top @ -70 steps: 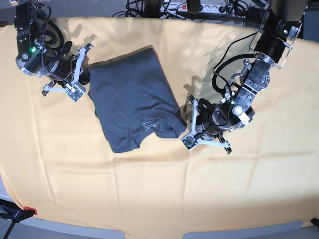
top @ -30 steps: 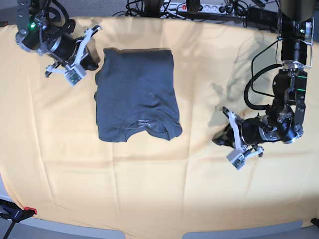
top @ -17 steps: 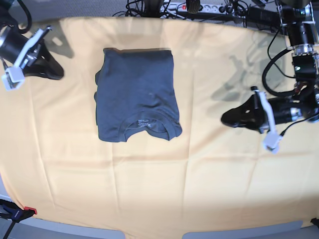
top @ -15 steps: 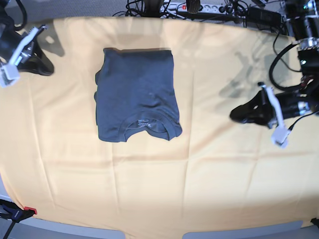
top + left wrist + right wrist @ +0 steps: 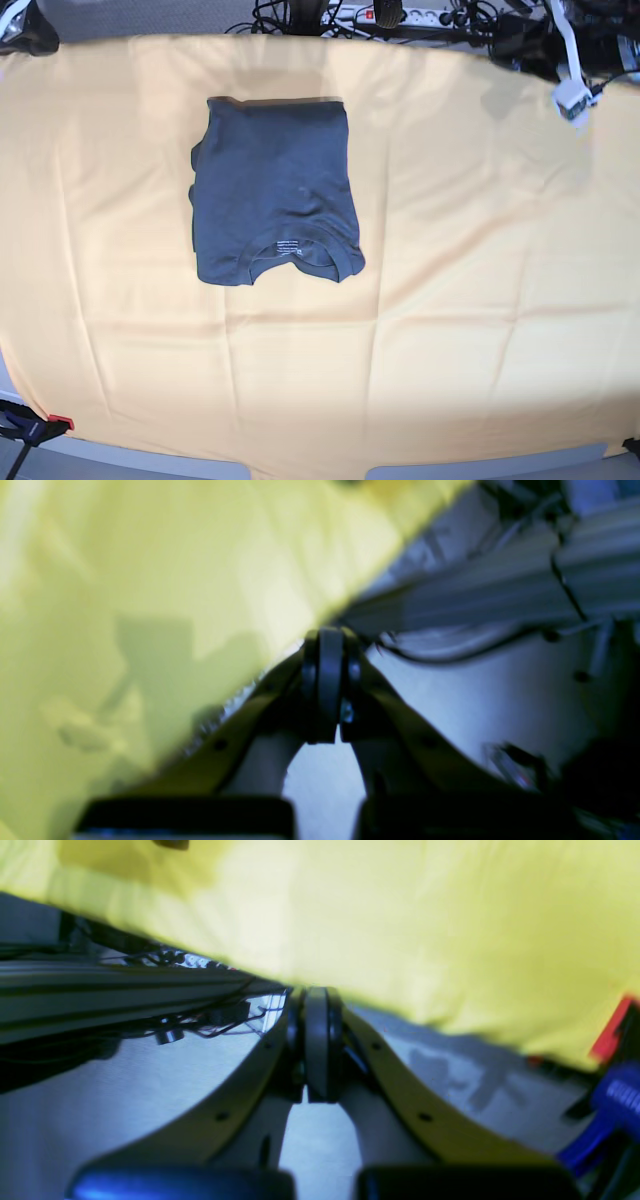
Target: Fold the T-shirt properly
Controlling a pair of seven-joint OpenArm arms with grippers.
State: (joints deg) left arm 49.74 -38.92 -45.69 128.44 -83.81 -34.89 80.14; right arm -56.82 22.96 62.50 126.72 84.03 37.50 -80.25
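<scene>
The dark slate-grey T-shirt (image 5: 275, 190) lies folded into a compact rectangle on the yellow-orange cloth (image 5: 450, 300), left of centre, collar and white label toward the near edge. My left gripper (image 5: 515, 52) is up at the far right corner, away from the shirt. In the left wrist view it (image 5: 324, 680) is shut and empty over the cloth's edge (image 5: 150, 580). My right gripper (image 5: 30, 38) barely shows at the far left corner. In the right wrist view it (image 5: 316, 1040) is shut and empty past the cloth's edge (image 5: 400, 915).
Cables and a power strip (image 5: 400, 15) run along the far edge of the table. A red clamp (image 5: 55, 422) sits at the near left corner. Grey floor and metal rails (image 5: 500, 595) lie beyond the cloth.
Both arms have pulled back from beside the shirt to the far corners. The shirt was turned square earlier and has lain still for the last second.
</scene>
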